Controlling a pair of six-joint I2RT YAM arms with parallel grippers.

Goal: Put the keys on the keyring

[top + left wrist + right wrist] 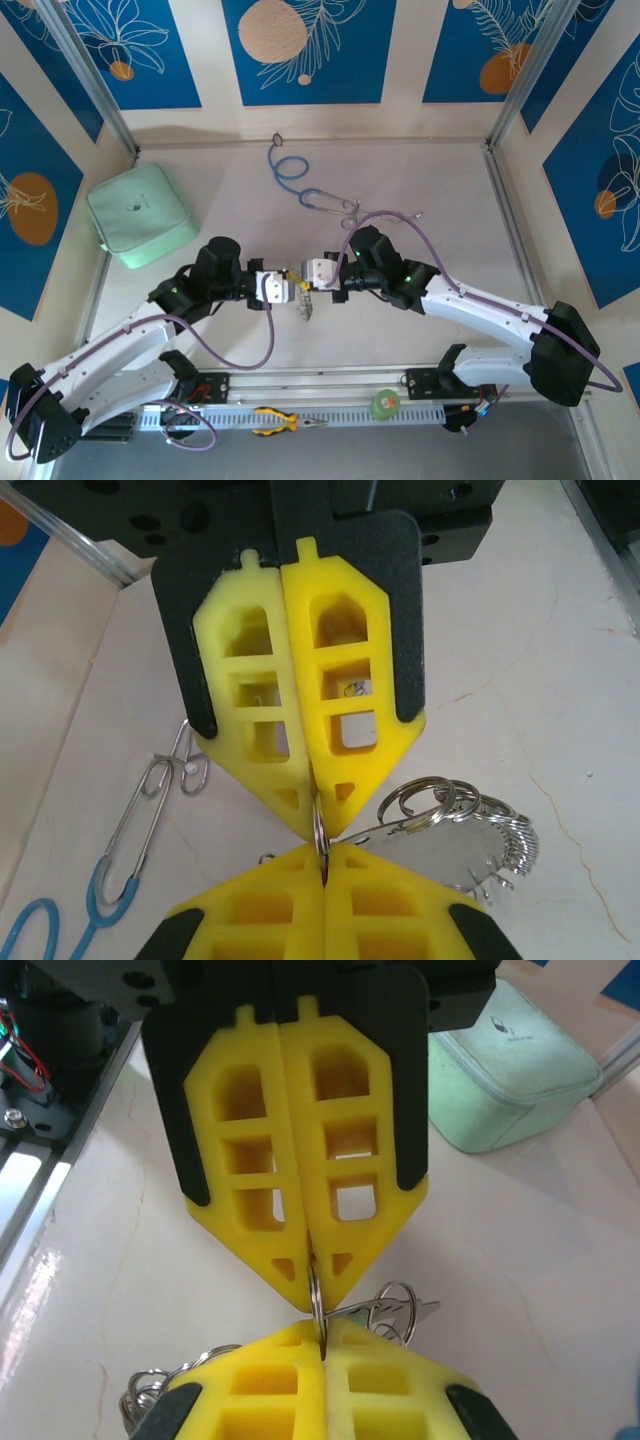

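From where I stand, the two arms match: the left arm [130, 345] and the right arm [490, 310] are glossy white shells set between chunky black joint housings. A grey-purple cable [390, 213] runs loose along each. A small green light [408, 272] glows on a black housing near each wrist. The left end effector [314, 820] and right end effector [312, 1295] have bright yellow fingers [340, 680]. These are latticed with square cut-outs, taper to a point, and are backed by black plates.

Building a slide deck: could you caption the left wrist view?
Left gripper and right gripper meet tip to tip, both shut on a thin ring of the keyring; stethoscope beside.
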